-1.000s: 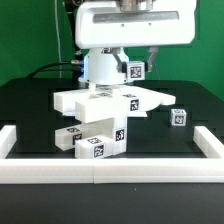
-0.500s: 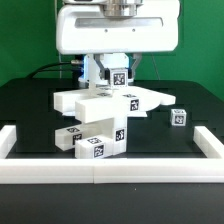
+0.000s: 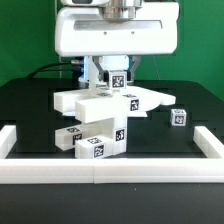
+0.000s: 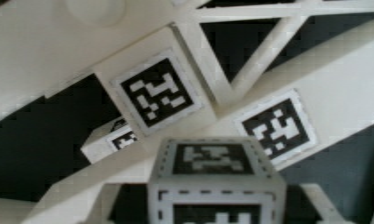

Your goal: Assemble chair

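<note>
several blocky white tagged chair pieces [image 3: 98, 104], perhaps joined

Robot lab: tagged blocks [image 3: 95, 105], green backdrop [image 3: 205, 40]

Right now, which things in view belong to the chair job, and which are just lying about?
Job: the hand, the tagged block it holds, the stacked chair pieces, the loose cube.
Lying about: the white border rail, the black table.
</note>
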`<state>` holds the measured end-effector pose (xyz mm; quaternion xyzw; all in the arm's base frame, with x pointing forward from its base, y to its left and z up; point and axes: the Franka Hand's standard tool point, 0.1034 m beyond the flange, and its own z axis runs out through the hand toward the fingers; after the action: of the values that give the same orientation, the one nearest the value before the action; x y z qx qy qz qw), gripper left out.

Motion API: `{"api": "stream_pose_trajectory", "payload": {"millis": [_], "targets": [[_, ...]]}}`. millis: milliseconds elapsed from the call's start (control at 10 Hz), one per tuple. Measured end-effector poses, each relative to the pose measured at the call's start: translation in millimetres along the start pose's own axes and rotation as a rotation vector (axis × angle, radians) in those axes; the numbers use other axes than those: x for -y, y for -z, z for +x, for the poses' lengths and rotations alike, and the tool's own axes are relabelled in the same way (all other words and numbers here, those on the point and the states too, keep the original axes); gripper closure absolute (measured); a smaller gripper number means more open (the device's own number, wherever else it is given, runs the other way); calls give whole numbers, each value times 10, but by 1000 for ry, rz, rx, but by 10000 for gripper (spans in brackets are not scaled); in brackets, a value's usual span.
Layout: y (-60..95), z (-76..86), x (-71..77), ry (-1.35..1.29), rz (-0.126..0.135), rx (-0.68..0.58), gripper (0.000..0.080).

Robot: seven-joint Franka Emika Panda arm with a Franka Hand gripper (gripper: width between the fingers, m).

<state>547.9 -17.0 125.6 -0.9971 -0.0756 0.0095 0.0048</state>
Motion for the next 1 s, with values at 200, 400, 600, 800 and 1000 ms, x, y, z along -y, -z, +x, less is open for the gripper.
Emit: {"api": "stream_pose_trajectory", "payload": {"millis": [200,400,600,800,1000], "targets": [[-1,5,1,1,-1,-2,512],[-1,4,-1,0,-1,-2,512],[-2,4,-2,0,-1,-2,512],[-44,20,10,5,-6,1,512],[-65,27,19,8,-8,4,512]]}}
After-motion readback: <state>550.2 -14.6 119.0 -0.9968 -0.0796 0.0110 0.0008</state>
